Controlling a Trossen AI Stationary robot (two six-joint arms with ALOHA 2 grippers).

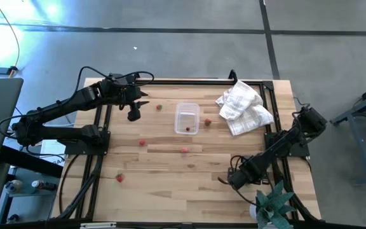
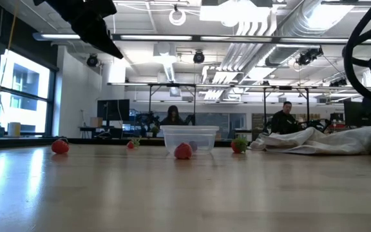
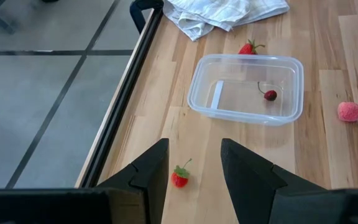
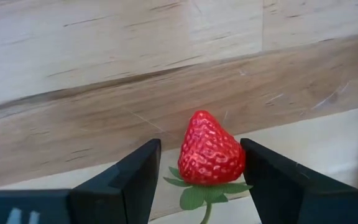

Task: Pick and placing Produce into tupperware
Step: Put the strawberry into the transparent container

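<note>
Strawberries lie scattered around your clear tupperware (image 1: pixel 187 119), mid-table, holding one dark cherry (image 3: pixel 270 95). Left gripper (image 3: pixel 194 163) hovers, jaws spread, above a strawberry (image 3: pixel 179 177). Right gripper (image 4: pixel 199 163) straddles one strawberry (image 4: pixel 210 150) with spread jaws.

The left arm reaches in from the table's left edge, its tool (image 1: pixel 134 114) hanging above the surface with fingers (image 3: pixel 148 171) parted. The right arm lies folded low along the right side, its tool (image 1: pixel 224 180) spread wide.

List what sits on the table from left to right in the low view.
Red strawberry → small strawberry farther back → red berry in front of the clear tub → strawberry with green leaves → white cloth.
</note>
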